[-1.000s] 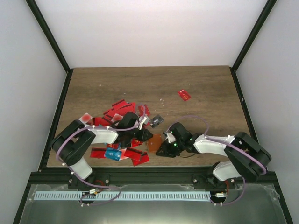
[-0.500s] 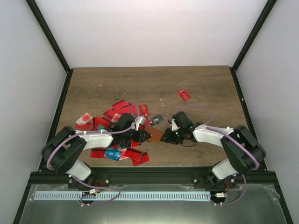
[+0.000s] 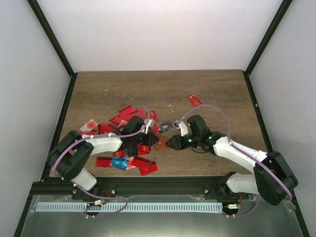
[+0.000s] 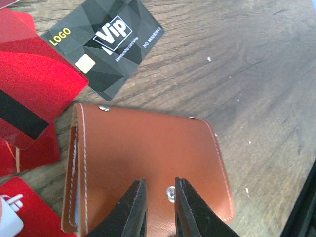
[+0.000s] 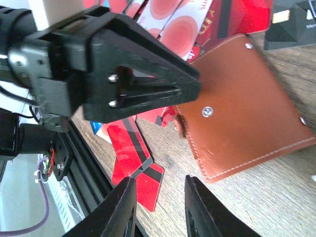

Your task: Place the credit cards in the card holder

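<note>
The closed card holder lies flat on the tabletop, just right of the scattered credit cards. At its left edge the left fingers, narrowed to a slit, seemingly pin it steady. The right fingers hover beside it, parted and empty, probably ready to open it.

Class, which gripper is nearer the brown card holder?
Left. The left gripper touches the card holder at its edge; the right gripper sits just short of it, jaws open.

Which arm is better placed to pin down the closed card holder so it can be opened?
Probably left. The left gripper sits directly over the card holder, fingertips beside its snap. The right gripper hovers open just off the holder's edge.
</note>
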Robot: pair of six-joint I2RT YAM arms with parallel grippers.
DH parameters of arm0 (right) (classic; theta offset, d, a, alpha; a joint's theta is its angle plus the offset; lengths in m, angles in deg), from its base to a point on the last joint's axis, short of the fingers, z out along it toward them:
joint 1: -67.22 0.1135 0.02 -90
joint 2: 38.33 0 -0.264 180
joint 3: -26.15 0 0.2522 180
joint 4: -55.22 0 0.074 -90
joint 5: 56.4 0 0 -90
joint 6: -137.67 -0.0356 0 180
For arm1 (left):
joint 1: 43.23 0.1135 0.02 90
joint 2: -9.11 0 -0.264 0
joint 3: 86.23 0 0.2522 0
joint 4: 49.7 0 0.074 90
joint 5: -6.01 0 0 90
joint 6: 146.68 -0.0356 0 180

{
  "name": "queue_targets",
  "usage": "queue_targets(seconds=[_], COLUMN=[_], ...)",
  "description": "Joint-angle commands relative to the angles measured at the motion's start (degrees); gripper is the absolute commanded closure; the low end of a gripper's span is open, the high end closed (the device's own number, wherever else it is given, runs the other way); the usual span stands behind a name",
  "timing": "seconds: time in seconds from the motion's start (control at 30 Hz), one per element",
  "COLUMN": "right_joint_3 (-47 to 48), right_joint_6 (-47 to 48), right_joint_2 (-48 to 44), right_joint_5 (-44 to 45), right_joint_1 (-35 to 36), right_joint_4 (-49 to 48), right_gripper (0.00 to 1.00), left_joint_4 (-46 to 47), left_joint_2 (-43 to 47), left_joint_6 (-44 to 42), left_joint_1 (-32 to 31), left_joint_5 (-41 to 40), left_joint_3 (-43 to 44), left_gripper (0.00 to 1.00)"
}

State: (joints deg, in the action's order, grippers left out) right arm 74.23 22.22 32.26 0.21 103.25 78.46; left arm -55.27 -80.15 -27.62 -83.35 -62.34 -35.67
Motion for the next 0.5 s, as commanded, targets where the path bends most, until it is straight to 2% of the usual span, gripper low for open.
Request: queue_targets(seconds=[0.0, 0.27, 0.47], right_joint_3=[-0.4, 2.13, 2.09], right_joint_6=[2.33, 4.33, 5.2], right_joint_2=[0.47, 8.69, 11.2], right_joint_5=[-1.92, 1.53, 5.22], right_joint_1=[1.25, 6.79, 7.56], right_joint_4=[-3.96, -7.54, -10.12], right_gripper=[0.71, 0.7, 0.71], left_joint_4=[0.15, 2.32, 2.85], left_joint_2=[-3.56, -7.14, -7.0], left_joint_6=[-2.25, -1.79, -1.47], left_joint_1=[0.64, 0.61, 0.64], left_joint_5=[0.4, 1.2, 1.03], left_joint_3=[2.02, 0.12, -0.72], left_gripper=[0.82, 0.85, 0.85])
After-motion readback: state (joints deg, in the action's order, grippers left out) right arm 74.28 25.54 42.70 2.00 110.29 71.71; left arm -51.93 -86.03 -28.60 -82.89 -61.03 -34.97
